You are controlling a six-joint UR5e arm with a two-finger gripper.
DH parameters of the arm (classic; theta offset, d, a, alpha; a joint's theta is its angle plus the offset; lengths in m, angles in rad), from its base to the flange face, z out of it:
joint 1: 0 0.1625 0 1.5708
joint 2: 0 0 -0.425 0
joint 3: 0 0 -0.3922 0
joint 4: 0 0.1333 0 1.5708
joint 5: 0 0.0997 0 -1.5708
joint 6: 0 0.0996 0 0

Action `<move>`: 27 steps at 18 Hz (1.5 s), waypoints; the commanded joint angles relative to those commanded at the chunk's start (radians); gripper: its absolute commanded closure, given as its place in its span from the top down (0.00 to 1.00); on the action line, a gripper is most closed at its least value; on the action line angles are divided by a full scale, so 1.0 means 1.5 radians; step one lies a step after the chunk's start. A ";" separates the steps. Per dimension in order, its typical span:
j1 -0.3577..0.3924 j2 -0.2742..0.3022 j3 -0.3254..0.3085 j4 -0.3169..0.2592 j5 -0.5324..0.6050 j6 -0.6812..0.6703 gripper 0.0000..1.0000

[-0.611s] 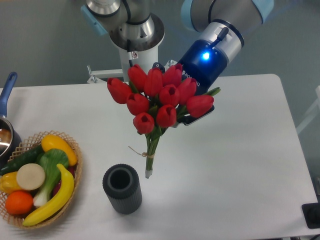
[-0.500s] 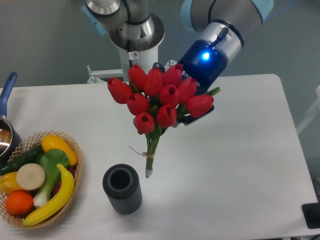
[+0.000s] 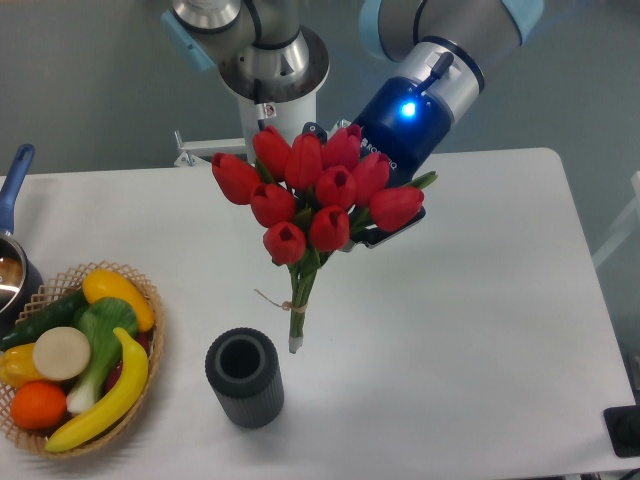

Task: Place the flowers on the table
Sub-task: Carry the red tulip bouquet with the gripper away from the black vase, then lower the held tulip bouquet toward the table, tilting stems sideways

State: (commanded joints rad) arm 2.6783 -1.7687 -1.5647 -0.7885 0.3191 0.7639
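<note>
No legible text; tiny label on robot base unreadable.

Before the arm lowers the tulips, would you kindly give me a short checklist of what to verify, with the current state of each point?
1. Flowers held by the gripper: ok, the bunch hangs off the table, blooms up, stems down.
2. Finger contact on the stems: cannot tell, the blooms hide the fingers.
3. String tie on the stems: ok, still wrapped near the lower end.
4. Bare table to the right of the bunch: ok, nothing lies there.
5. Clearance from the dark cylinder cup: not ok for a straight drop, the stem tips hang close to its rim.
6. Basket of produce: ok, well left of the bunch.
</note>
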 joint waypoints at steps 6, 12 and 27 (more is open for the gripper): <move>0.000 0.007 -0.002 -0.001 0.015 -0.001 0.46; -0.003 0.033 -0.006 -0.003 0.135 -0.003 0.46; -0.005 0.058 -0.065 -0.004 0.427 0.131 0.46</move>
State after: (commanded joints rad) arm 2.6707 -1.6812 -1.6628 -0.7946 0.9599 0.9601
